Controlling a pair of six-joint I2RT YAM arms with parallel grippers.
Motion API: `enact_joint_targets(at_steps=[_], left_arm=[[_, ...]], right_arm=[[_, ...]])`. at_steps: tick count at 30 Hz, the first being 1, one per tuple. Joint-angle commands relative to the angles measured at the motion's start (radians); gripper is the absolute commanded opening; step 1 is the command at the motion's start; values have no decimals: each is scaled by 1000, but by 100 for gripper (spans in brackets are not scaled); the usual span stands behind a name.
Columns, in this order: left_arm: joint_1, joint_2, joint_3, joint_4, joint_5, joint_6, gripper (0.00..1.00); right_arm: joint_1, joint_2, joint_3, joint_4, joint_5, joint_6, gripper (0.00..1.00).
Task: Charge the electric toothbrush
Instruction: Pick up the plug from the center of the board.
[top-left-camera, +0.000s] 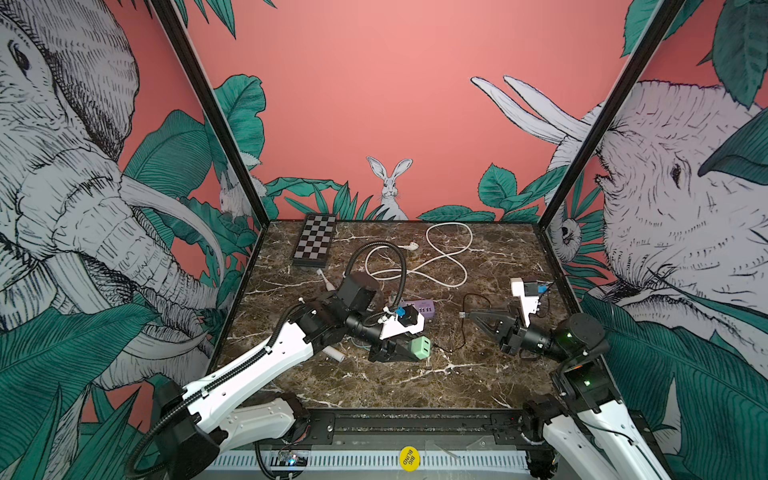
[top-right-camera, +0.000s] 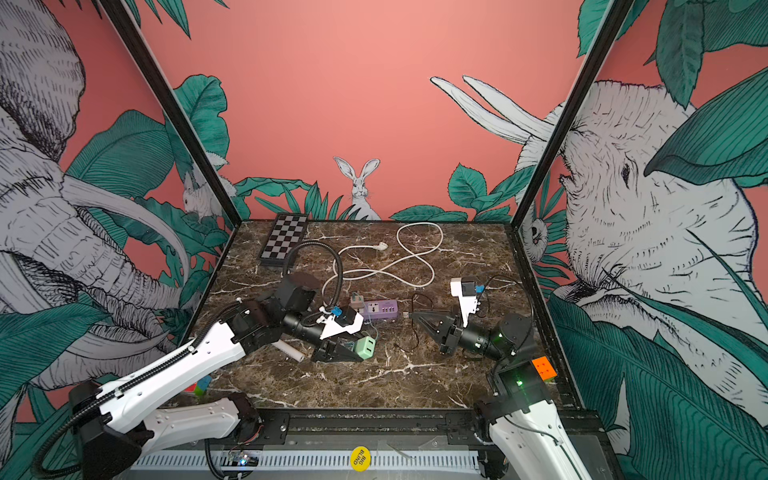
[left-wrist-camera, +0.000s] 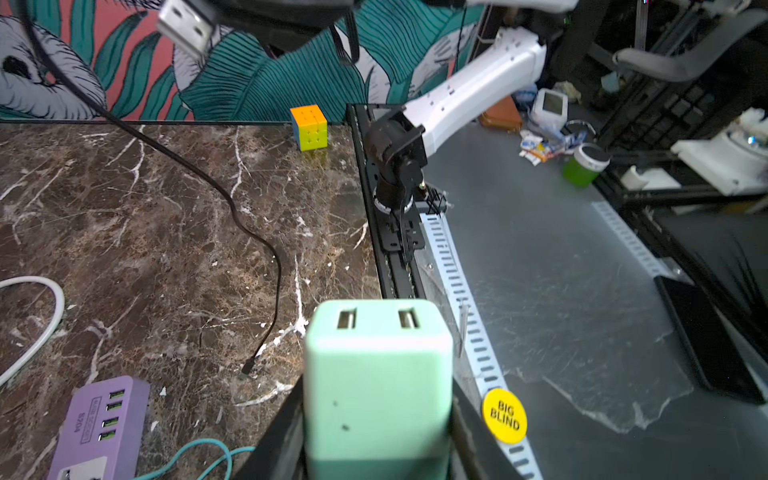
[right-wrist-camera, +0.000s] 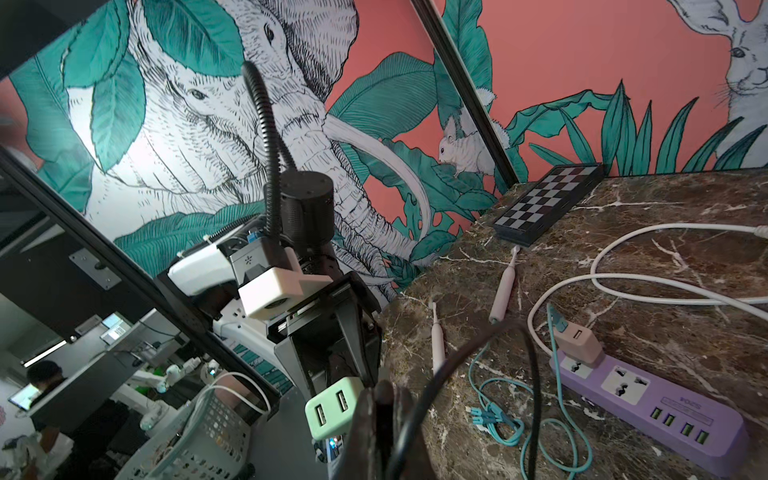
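Left wrist view: the green charger (left-wrist-camera: 376, 357) clamped in the left gripper (left-wrist-camera: 374, 415) runs off the frame edge and conceals most of both jaws. Beside the gripper, the purple power strip (left-wrist-camera: 99, 428) is cropped. Ahead, the USB plug (left-wrist-camera: 187, 25) is blurred. Right wrist view: the right gripper (right-wrist-camera: 382, 419) is blurred and conceals the plug. In both top views, behind the left gripper, the arm covers most of a toothbrush (top-left-camera: 335, 353).

A salmon-pink back wall (top-left-camera: 395, 104), printed with a rabbit (top-left-camera: 390, 187), is standing beyond the left pincer (top-left-camera: 415, 350) and the right pincer (top-left-camera: 470, 316). Elephant-print side walls (top-left-camera: 62, 187) are flanking each pincer outboard. Black frame posts (top-left-camera: 210, 112) are joining the panels. A dark marble tabletop (top-left-camera: 415, 386), veined white, is lying beneath both pincers. Light is glaring off the side wall behind the left pincer.
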Motion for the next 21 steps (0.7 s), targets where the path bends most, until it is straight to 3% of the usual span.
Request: enact_joint_targets(at_steps=[1,9,15,21], left_arm=[[4,-1,35,-110,11,207,0],[4,72,76,-190,51,310,0],[4,93,74,-204,31,303,0],[5,84,62,-155,-11,213,0]], right_arm=[[71,23,24,-41,36,-117,0],[338,103,71,-254,337,-383,0],[399,102,51,-220,416,-425,0],[469,109,31,-195,465,-442,0]])
